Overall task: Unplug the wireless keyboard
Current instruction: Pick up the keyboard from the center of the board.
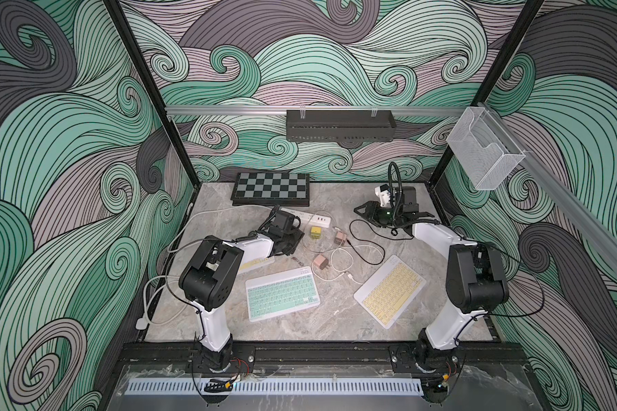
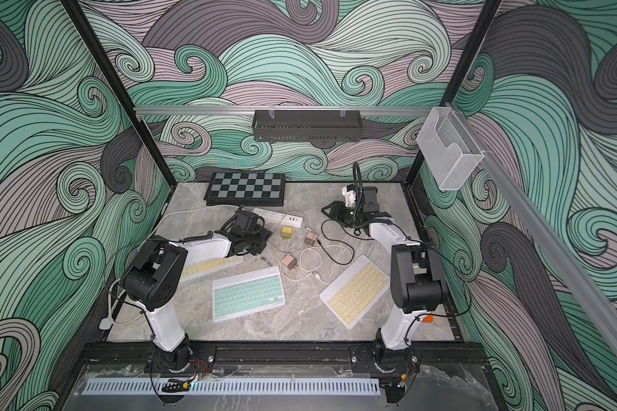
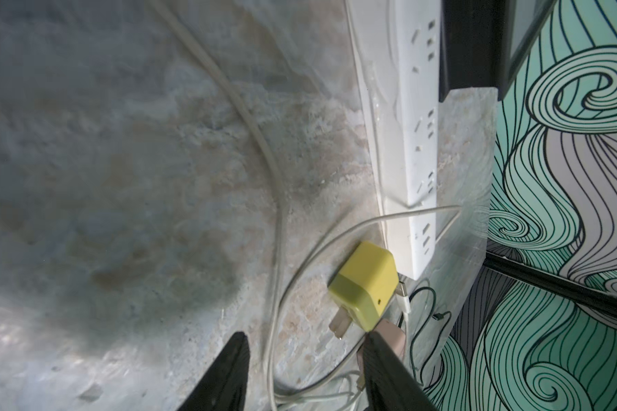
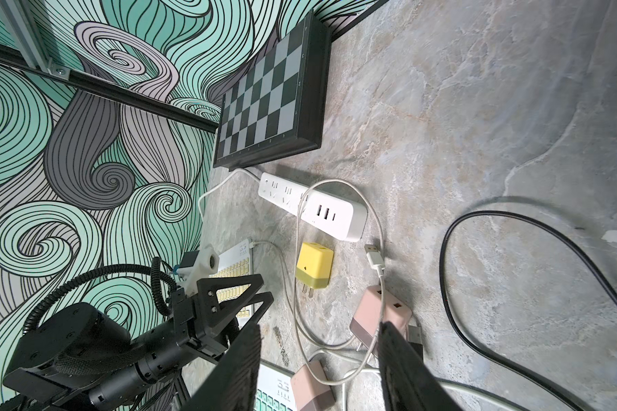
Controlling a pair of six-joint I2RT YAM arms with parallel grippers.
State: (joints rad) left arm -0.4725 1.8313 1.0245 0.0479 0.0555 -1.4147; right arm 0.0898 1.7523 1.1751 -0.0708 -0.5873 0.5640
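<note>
The left pincer (image 3: 305,341) hangs low over the grey marbled counter (image 3: 122,178). Its two black fingers (image 3: 236,356) stand moderately apart and hold nothing, and a thin white cable (image 3: 278,249) lies on the counter beneath the gap. Just ahead of its tips sits a yellow cube-shaped plug adapter (image 3: 366,284), and past that a long white power strip (image 3: 415,142).

The white wireless keyboard with pale yellow keys (image 4: 234,281) lies directly beneath and behind this pincer. In both top views the arm hides most of it. In the right wrist view a white connector (image 4: 252,244) sits plugged into the keyboard's corner, and a silver USB plug (image 4: 374,254) lies loose beside the yellow adapter.

The right pincer (image 4: 319,323) hovers well apart from the keyboard, across the adapters. Its fingers are likewise spread and empty, above two pink plug adapters (image 4: 380,313).
</note>
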